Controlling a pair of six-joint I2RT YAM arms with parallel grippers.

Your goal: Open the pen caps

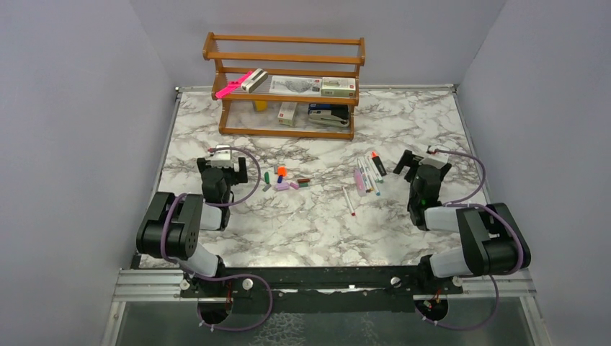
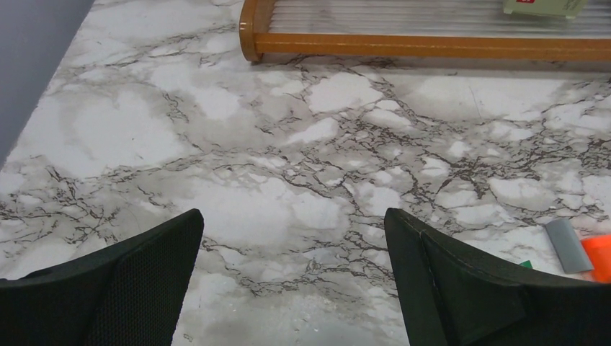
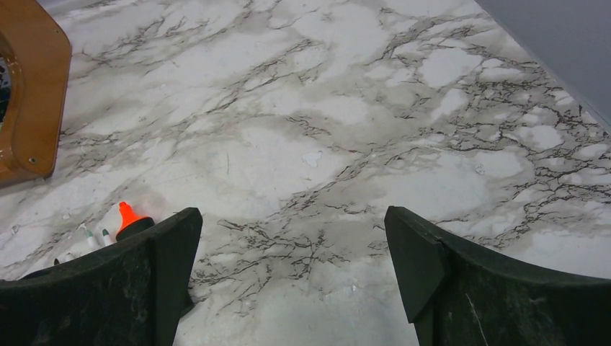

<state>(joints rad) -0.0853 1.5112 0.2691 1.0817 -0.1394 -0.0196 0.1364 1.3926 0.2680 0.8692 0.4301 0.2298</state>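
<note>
- My left tool [image 1: 222, 167] and right tool [image 1: 421, 164] both stand spread as wide as they go, with nothing between the fingers. Each wrist view shows only bare worktop [image 1: 302, 231] in the gap.
- The pen caps [image 1: 282, 180] lie loose in a small cluster on the worktop, just right of my left tool. The markers [image 1: 366, 175] and the black highlighter [image 1: 377, 164] lie bunched just left of my right tool.
- From my right wrist, the highlighter [image 3: 130, 220] shows a bare orange tip, and green nibs beside it look uncovered too, so I judge most caps are already off.
- A lone marker [image 1: 349, 201] lies apart, nearer the arms, with a red end. I cannot tell whether that end is a cap or a nib. If I call the job finished, one cap may be left on.
- The caps are small and stubby, so a wide finger sweeping in from the left could scatter them or roll them towards the edge.
- From my left wrist I see only a grey cap [image 2: 565, 245], an orange cap [image 2: 598, 256] and a bit of a green one at the far right. Reaching on that view alone risks a blind bump.
- The markers touch one another. Closing on the bunch could pinch two barrels and drag exposed nibs, leaving ink on the worktop.
- The long pink item [image 1: 232, 86] on the wooden rack [image 1: 288, 58] is no part of this, and reaching there would waste the move.
</note>
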